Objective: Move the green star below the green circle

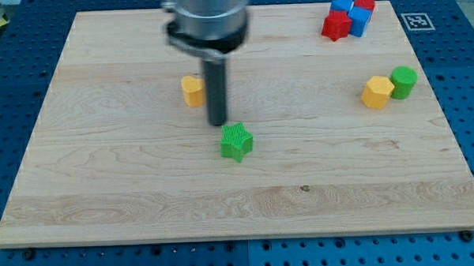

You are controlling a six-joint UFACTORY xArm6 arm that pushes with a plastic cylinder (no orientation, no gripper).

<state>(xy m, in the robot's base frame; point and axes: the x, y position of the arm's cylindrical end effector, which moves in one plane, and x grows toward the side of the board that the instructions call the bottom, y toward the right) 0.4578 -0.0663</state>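
Observation:
The green star lies near the middle of the wooden board. The green circle stands at the view's right, touching a yellow hexagon on its left. My tip is just above and to the left of the green star, close to it or touching its upper left edge. The rod rises from there to the arm's dark mount at the view's top.
A yellow block sits just left of the rod. A cluster of red and blue blocks lies at the top right. A fiducial tag is beyond the board's right top corner.

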